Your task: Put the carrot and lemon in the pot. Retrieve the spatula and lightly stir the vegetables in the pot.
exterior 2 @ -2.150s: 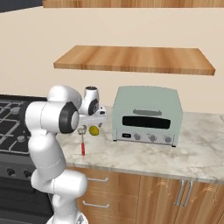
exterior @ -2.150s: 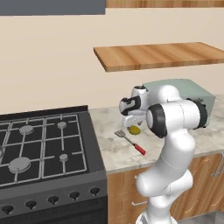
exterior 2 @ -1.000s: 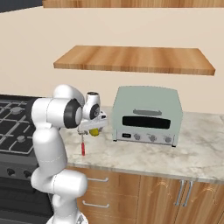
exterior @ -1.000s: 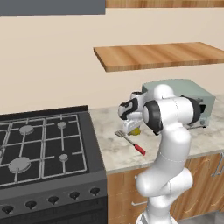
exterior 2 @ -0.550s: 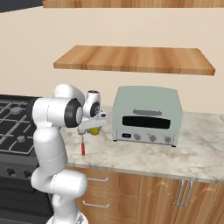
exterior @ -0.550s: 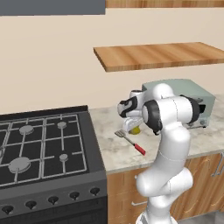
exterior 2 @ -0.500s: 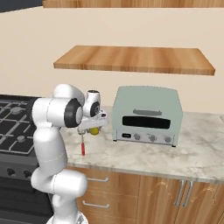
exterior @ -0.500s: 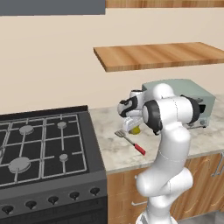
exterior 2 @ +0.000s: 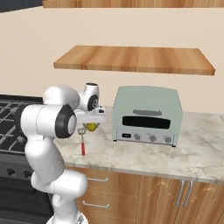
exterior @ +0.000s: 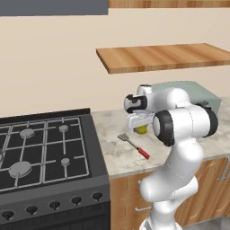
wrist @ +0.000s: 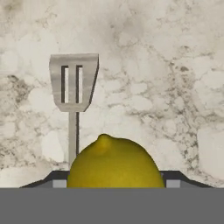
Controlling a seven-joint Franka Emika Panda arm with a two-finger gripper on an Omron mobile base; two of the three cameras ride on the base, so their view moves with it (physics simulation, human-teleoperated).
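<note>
The yellow lemon (exterior: 142,130) (exterior 2: 91,127) sits between the fingers of my gripper (exterior: 141,130) (exterior 2: 90,127), which is shut on it just above the marble counter. In the hand view the lemon (wrist: 114,164) bulges up at the bottom, with a dark fingertip on either side. The spatula (exterior: 134,145) (exterior 2: 82,144) lies flat on the counter right beside and below the hand, its slotted grey blade (wrist: 73,81) toward the wall and its red handle toward the counter's front edge. The carrot and the pot are out of view.
A pale green toaster oven (exterior 2: 146,116) (exterior: 200,93) stands on the counter to the right of the hand. The black gas stove (exterior: 40,148) lies to the left. A wooden shelf (exterior: 166,56) hangs above the counter.
The jaws have closed from wide open onto the lemon. The hand has risen slightly with the fruit in it. The spatula has not moved.
</note>
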